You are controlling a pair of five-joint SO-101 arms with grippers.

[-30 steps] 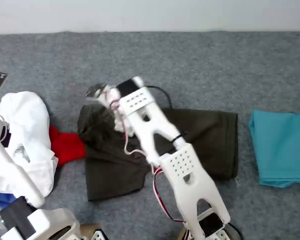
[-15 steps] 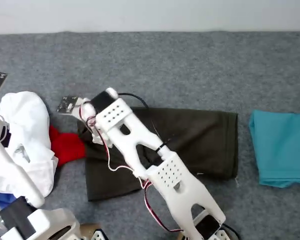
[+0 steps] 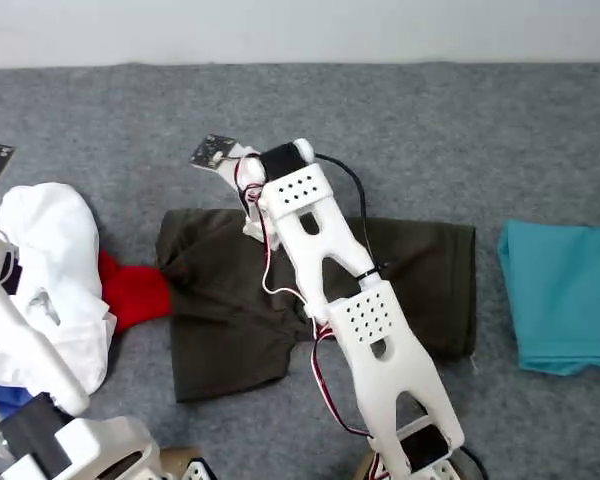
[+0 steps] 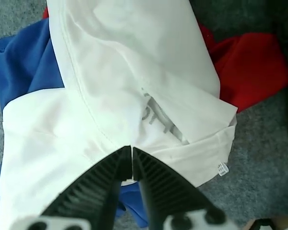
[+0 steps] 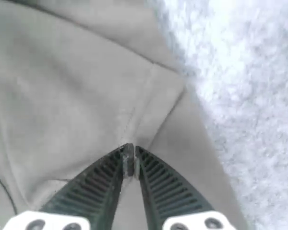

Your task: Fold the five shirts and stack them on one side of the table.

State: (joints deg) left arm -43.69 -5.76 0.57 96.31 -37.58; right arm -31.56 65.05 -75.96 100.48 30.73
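A dark olive shirt (image 3: pixel 410 270) lies spread in the middle of the grey table. My right gripper (image 3: pixel 248 222) is at its far edge, near the left corner. In the right wrist view the right gripper (image 5: pixel 128 155) is shut, with creases of the olive shirt (image 5: pixel 62 96) running into its tips. A teal shirt (image 3: pixel 565 295) lies folded at the right. A white shirt (image 3: pixel 50 240) lies crumpled at the left over a red shirt (image 3: pixel 135 290) and a blue shirt (image 4: pixel 24 62). My left gripper (image 4: pixel 132 151) hangs shut just above the white shirt (image 4: pixel 134 72).
The left arm's white body (image 3: pixel 20 340) stands at the near left corner. Bare grey table (image 3: pixel 430 130) runs along the far side, up to a pale wall. A strip of table also separates the olive shirt from the teal one.
The right arm swung left, then back toward the far edge of the olive shirt. The bunched-up cloth at the shirt's left now lies flatter. The left arm stayed put.
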